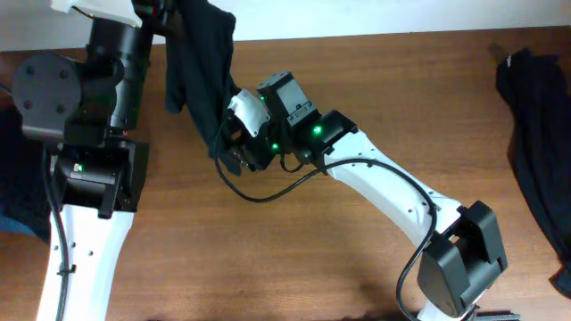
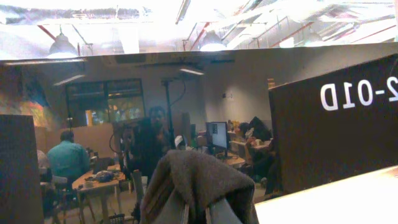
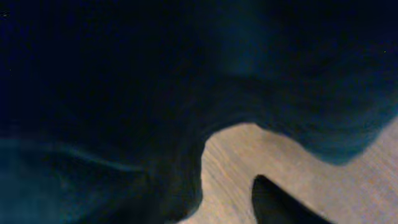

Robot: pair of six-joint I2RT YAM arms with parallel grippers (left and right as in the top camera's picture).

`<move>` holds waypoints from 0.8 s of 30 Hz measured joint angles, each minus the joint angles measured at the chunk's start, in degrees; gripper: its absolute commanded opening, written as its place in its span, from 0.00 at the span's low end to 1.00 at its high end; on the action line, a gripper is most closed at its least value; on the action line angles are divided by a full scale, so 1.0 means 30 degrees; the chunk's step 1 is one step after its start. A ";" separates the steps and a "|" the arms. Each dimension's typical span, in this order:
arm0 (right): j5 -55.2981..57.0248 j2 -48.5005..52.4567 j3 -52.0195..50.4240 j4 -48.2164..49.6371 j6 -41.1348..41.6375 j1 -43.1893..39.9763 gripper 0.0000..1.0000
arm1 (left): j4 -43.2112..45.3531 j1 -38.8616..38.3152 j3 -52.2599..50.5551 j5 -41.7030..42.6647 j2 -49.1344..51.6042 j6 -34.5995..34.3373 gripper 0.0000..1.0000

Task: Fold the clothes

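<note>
The left claw (image 1: 163,20) is clamped shut on the black shirt (image 1: 201,55) hanging below it. The right claw (image 1: 229,149) meets the shirt's lower edge; it is open, but I cannot tell how wide.

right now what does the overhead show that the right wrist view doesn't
Only the overhead: the left arm and the right arm, more of the outline of the black garment beside the left arm, the right claw at its lower edge, and a second dark garment at the right edge of the table. Only the right wrist: a close look at the fabric's curved edge with bare wood under it. Both: the black garment and the wooden table.
</note>
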 measured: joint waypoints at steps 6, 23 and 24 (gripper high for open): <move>0.0335 0.0000 0.0000 -0.0430 0.0240 -0.0044 0.04 | -0.0131 0.0000 0.0007 0.0000 0.0000 0.0000 0.00; 0.7890 -0.9231 0.0000 -0.6251 0.0801 -0.8961 0.04 | -1.2429 0.0000 0.0240 -0.6207 0.0036 0.2237 0.00; 0.7949 -0.9464 -0.0007 -0.6543 0.0583 -0.9092 0.04 | -1.3107 0.0000 0.0240 -0.6324 0.0036 0.2273 0.01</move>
